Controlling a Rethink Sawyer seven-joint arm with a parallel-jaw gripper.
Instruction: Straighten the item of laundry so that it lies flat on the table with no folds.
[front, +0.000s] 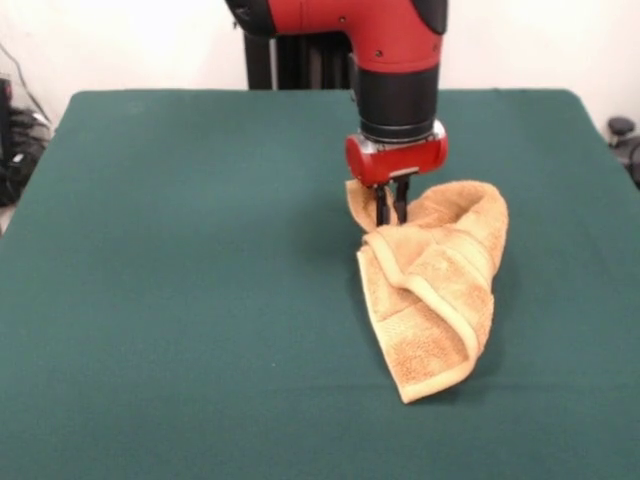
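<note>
Washcloth (437, 290) bunched beneath gripper (392, 219)

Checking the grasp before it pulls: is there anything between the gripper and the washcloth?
No. In the front view the gripper reaches straight into the crumpled washcloth at its upper fold, with nothing between them.

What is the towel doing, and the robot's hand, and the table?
Washcloth: crumpled and folded over itself, one part lifted at the gripper, the rest lying on the table.
Gripper: jaws shut on the washcloth's upper edge.
Table: covered in green cloth, bearing the washcloth.
</note>
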